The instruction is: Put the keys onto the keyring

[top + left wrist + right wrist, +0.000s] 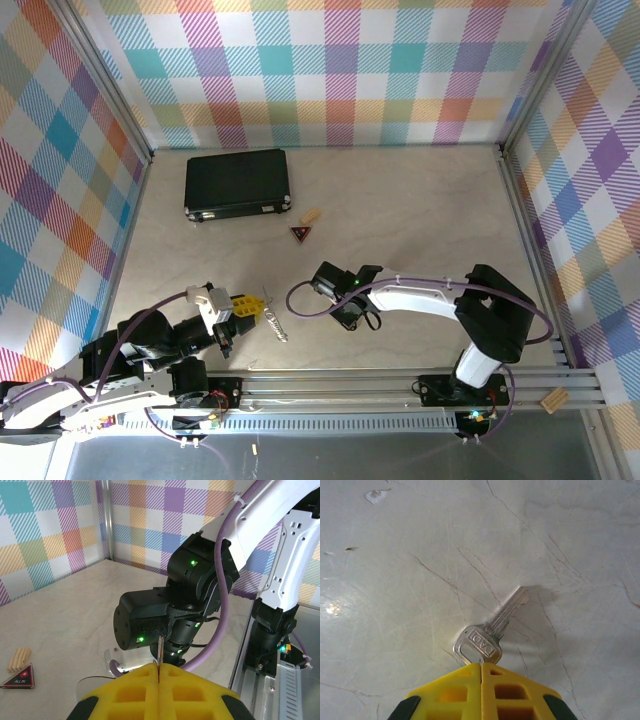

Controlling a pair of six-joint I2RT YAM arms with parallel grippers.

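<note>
My right gripper (481, 666) is shut on the head of a silver key (492, 627), one of the keys, which lies flat on the pale table with its blade pointing away. From above, the right gripper (352, 315) points down at the table's middle front. My left gripper (159, 667) is shut on a thin metal piece seen edge-on, the keyring (160, 651), and faces the right wrist. In the top view the left gripper (252, 306) is front left, with a pale silver toothed bunch (276, 325) just right of it.
A black case (237, 183) lies at the back left. A dark-red triangular trinket (301, 234) and a tan piece (311, 216) sit right of it. Checked walls close three sides, and a metal rail (400, 385) runs along the near edge.
</note>
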